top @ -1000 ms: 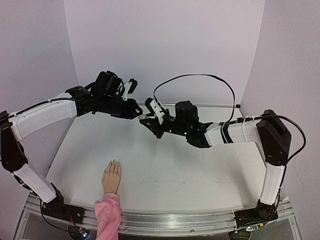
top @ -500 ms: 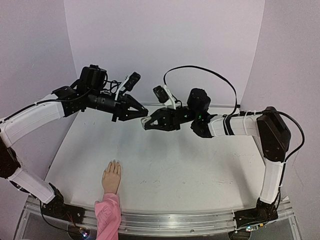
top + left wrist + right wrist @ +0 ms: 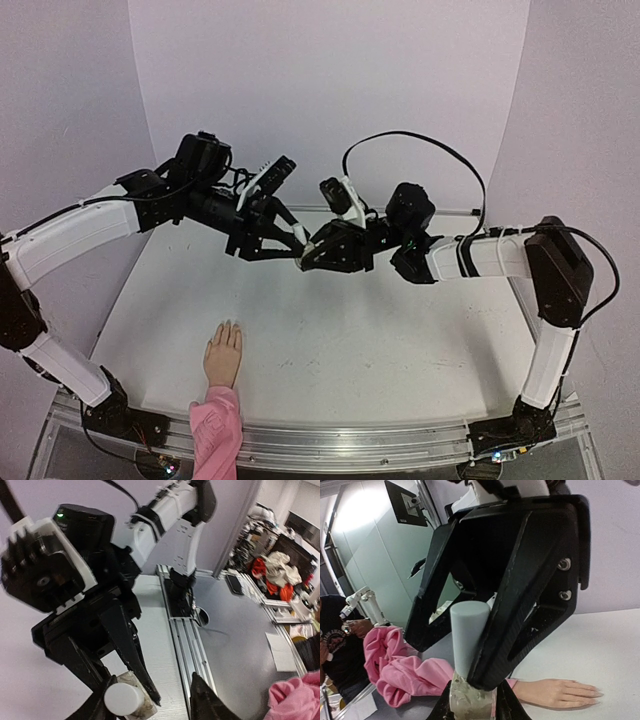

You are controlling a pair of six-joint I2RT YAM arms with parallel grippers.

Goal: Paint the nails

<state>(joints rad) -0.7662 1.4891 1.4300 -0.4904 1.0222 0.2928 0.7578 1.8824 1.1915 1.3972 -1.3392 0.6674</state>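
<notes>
My right gripper is shut on a small white bottle and holds it above the table's middle back. The bottle's pale cap points at my left gripper. The left gripper is open, with its fingers on either side of the cap. One finger lies against the cap and the other stands off. The flesh-coloured mannequin hand with a pink sleeve lies flat at the front left, far from both grippers. Its nails are barely distinguishable.
An aluminium rail runs along the table's near edge. Lilac walls close in the back and both sides. The right arm's black cable loops above it. The bunched pink sleeve spills over the front edge.
The two grippers have come together and dropped slightly. The left gripper's fingers now stand round the cap of the bottle held by the right gripper. The mannequin hand has not moved.
</notes>
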